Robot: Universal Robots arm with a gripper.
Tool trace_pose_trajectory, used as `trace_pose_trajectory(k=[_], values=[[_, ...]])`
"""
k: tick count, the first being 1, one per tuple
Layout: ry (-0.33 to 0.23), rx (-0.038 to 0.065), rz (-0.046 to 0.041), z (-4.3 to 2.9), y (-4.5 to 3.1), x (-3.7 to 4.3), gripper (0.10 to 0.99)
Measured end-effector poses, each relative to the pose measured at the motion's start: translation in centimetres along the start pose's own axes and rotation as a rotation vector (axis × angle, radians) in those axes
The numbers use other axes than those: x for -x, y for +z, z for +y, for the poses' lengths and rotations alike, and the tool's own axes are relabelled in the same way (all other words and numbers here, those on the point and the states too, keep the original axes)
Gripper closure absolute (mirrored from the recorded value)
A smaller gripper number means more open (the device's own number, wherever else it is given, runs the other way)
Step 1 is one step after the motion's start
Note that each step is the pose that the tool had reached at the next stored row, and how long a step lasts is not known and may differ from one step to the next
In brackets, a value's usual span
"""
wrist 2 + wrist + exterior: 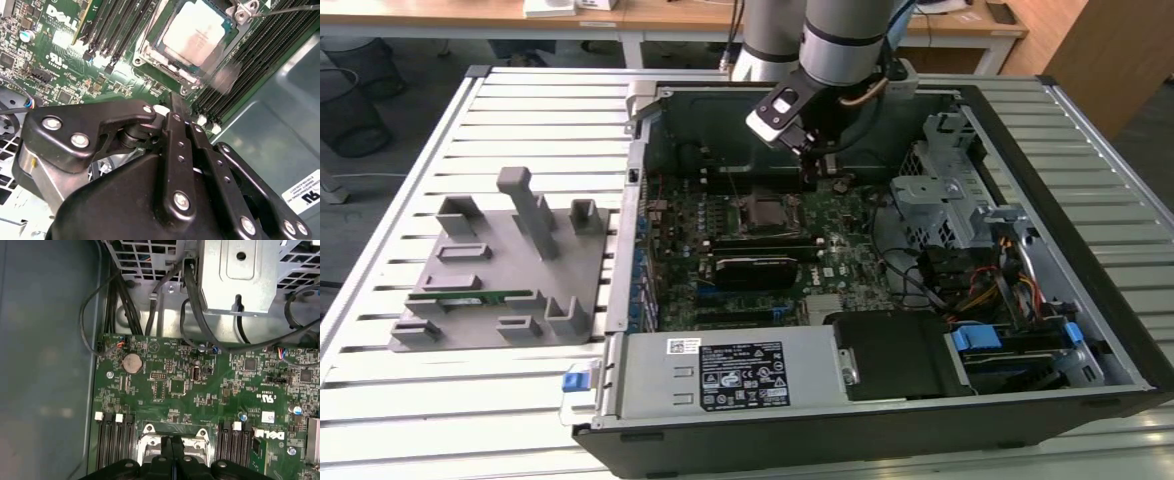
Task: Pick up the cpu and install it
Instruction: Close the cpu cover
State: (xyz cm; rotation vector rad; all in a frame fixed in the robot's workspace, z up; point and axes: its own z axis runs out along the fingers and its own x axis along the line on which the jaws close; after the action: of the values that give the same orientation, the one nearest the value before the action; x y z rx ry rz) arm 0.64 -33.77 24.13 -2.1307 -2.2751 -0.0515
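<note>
Silver-topped cpu (197, 32) sits in its socket (148, 436) on the green motherboard (200, 385); black claw (172, 445) hangs close above, closed and empty.

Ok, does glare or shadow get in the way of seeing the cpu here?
Second wrist view: the cpu catches glare on its top plate and looks washed pale, but its edges in the socket read clearly. First wrist view: even light on the motherboard, with the gripper in front of the socket. Exterior view: inside the case is dimmer than the bright slatted table, no harsh glare.
</note>
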Motion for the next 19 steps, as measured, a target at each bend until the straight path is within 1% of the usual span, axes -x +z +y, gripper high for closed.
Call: trace_pose_trajectory(k=[1,2,9,11,17,19], values=[[-0.001,0.0,0.0001,-0.13,0.03,0.0,0.98],[-0.002,0.0,0.0002,-0.43,0.08,-0.02,0.98],[-0.005,0.0,-0.0002,-3.39,0.45,-0.15,0.98],[-0.005,0.0,-0.0001,-4.09,0.51,-0.16,0.98],[-0.006,0.0,-0.0001,-5.21,0.8,-0.18,0.98],[-0.007,0.0,-0.0001,-5.48,0.99,-0.19,0.98]])
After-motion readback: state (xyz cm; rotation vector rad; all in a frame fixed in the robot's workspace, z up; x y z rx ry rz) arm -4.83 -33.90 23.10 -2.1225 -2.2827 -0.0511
